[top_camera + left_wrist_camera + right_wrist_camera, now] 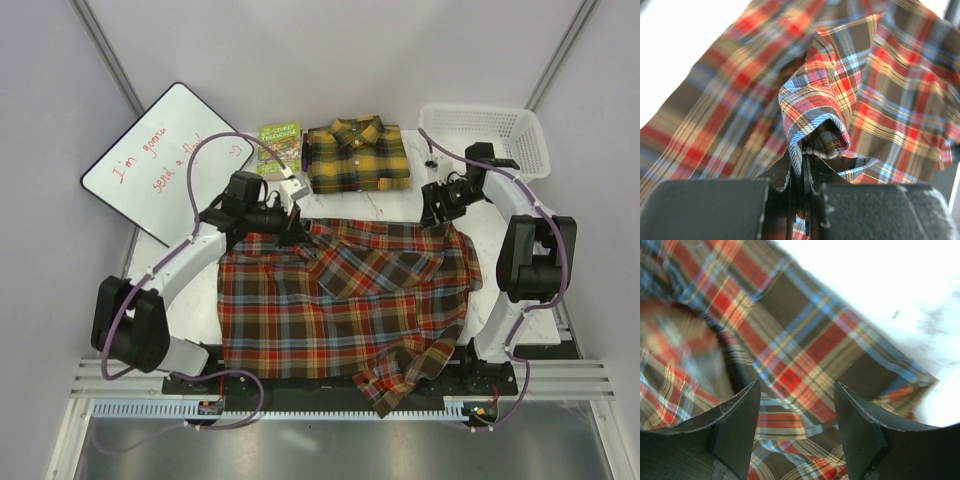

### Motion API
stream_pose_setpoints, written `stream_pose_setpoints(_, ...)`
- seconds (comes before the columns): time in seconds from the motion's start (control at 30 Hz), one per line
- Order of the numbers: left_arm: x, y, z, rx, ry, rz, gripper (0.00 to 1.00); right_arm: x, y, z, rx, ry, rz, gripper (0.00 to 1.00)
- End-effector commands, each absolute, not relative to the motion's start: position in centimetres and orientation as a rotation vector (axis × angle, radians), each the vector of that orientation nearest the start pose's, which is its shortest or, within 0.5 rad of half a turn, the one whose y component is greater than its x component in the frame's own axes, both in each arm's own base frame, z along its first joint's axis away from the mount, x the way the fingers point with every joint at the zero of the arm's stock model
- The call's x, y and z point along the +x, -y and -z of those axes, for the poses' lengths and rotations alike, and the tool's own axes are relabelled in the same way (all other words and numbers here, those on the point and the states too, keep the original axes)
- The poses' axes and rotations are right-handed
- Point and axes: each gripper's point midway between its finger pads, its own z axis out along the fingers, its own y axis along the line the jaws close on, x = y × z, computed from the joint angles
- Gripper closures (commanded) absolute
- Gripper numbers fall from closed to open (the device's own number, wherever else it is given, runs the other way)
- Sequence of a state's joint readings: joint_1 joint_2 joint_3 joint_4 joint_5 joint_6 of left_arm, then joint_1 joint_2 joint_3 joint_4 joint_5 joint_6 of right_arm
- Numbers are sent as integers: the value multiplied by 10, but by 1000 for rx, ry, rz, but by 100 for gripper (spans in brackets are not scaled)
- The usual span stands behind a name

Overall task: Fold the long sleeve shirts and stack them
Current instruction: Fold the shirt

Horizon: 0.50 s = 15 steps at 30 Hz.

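Left wrist view shows the left gripper (802,167) clamped on a fold of the red-brown shirt (890,100); the right gripper (797,402), fingers apart, should pinch the hem at mid-frame squarely.

The top camera looks down from high above the red-brown shirt (350,300), taking it in whole. Both wrist cameras sit close over its far edge, one at each corner, sharing its plaid.

Left gripper (799,162) jaws clamped, right gripper (797,386) jaws parted.
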<state>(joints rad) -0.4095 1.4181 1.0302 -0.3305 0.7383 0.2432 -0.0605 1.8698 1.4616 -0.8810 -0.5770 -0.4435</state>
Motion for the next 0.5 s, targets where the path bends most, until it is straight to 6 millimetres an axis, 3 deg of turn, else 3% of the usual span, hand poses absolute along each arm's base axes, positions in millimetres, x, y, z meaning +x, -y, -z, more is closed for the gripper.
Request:
stream_pose_setpoints(0.0,314,227,-172,845,-2015,1003,93,372,-77,-113,-767,-2509,-688,32)
stream_pose_setpoints(0.13,329,195,-147,702,-2114,963,92,373,-78,-112,-793,-2507,-667,32)
stream_pose_setpoints(0.33,335,170,-115,529,-2235,987,85,368,-87,-102,-845,-2535,-648,33)
stream_pose_setpoints(0.47,335,152,-97,387,-2313,993,66,366,-85,-97,-859,-2548,-629,35)
